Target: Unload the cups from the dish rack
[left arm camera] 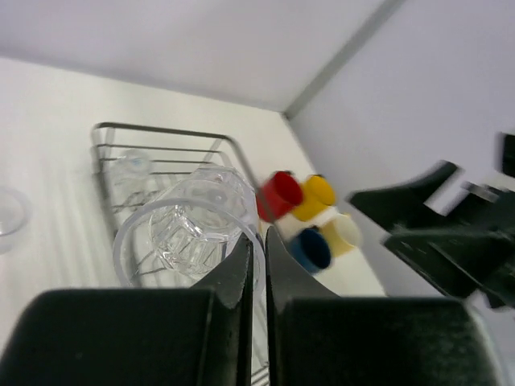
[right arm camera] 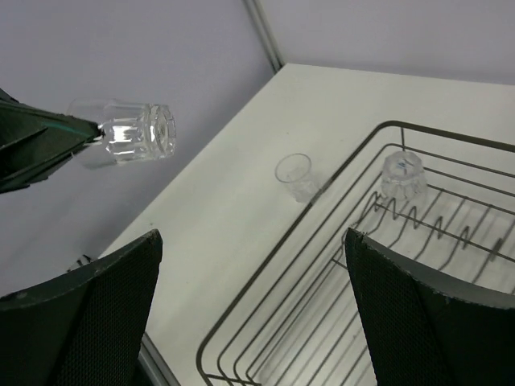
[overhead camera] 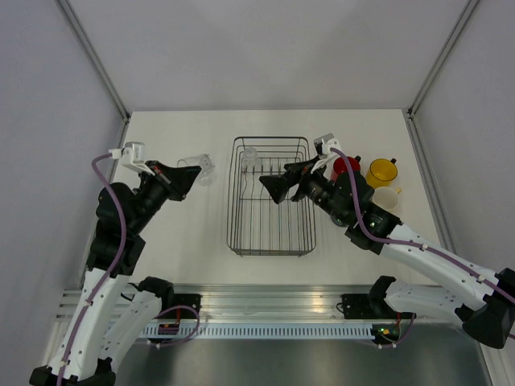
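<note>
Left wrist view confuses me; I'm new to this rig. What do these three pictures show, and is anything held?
Two robot arms stand at the near edge of the table. The top picture looks down on both; the others come from wrist cameras. The left gripper is shut on the rim of a clear tumbler, in the air. The right gripper is open above the dish rack, empty. A second tumbler sits in the rack, a third tumbler stands beside it; red, yellow, blue and cream mugs stand on the other side.
</note>
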`<state>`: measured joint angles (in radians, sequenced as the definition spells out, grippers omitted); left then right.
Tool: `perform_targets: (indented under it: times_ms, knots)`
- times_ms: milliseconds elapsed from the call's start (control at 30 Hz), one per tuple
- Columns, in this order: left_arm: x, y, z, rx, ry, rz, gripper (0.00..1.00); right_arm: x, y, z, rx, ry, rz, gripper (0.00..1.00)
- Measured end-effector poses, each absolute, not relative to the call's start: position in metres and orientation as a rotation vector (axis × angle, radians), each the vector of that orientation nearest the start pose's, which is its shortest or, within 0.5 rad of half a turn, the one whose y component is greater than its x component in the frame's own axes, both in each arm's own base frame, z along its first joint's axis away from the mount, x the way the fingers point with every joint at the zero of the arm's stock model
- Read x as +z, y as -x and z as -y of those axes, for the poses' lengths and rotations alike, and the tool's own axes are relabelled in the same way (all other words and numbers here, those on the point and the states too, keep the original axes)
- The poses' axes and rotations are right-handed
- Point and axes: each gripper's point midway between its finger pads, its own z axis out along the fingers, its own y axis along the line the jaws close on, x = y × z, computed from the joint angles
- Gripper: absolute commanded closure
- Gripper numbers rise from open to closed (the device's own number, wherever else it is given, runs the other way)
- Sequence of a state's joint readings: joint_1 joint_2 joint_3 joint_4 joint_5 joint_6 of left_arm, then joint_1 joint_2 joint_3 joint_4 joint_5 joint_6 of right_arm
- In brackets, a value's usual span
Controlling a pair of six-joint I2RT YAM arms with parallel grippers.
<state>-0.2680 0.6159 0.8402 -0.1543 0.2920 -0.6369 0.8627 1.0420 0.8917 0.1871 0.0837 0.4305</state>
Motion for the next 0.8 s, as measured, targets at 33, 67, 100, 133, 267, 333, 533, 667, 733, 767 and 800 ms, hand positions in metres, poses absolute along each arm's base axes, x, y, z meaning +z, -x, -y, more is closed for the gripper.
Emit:
perform_targets:
  times_ms: [33,67,100,133,267,333,533,667,733,767,800]
  knots:
    - [0.356,-0.244,0.137,-0.896,0.074,-1.607,0.98,0.333,-0.252,-0.294,0.930,0.280,-1.601,0.02]
    - [0.349,-0.252,0.131,-0.841,0.110,-1.642,0.98,0.331,-0.252,-0.289,0.901,0.282,-1.613,0.02]
    - [0.341,-0.260,0.124,-0.784,0.143,-1.681,0.98,0.330,-0.252,-0.285,0.878,0.287,-1.623,0.02]
    - [0.333,-0.266,0.118,-0.729,0.176,-1.722,0.98,0.328,-0.252,-0.281,0.851,0.287,-1.634,0.02]
    - [0.307,-0.291,0.095,-0.522,0.272,-1.859,0.98,0.322,-0.251,-0.266,0.761,0.304,-1.682,0.02]
    - [0.293,-0.303,0.086,-0.421,0.307,-1.930,0.98,0.318,-0.250,-0.261,0.725,0.317,-1.707,0.02]
    - [0.253,-0.329,0.058,-0.188,0.363,-2.121,0.98,0.298,-0.247,-0.247,0.632,0.346,-1.788,0.02]
    - [0.234,-0.354,0.041,-0.109,0.389,-2.215,0.98,0.292,-0.243,-0.241,0.607,0.365,-1.815,0.02]
    - [0.222,-0.365,0.034,-0.094,0.398,-2.267,0.98,0.292,-0.242,-0.239,0.604,0.369,-1.814,0.02]
    - [0.216,-0.370,0.030,-0.084,0.404,-2.292,0.98,0.293,-0.241,-0.238,0.604,0.371,-1.813,0.02]
    - [0.211,-0.373,0.028,-0.079,0.409,-2.312,0.98,0.293,-0.241,-0.238,0.604,0.372,-1.811,0.02]
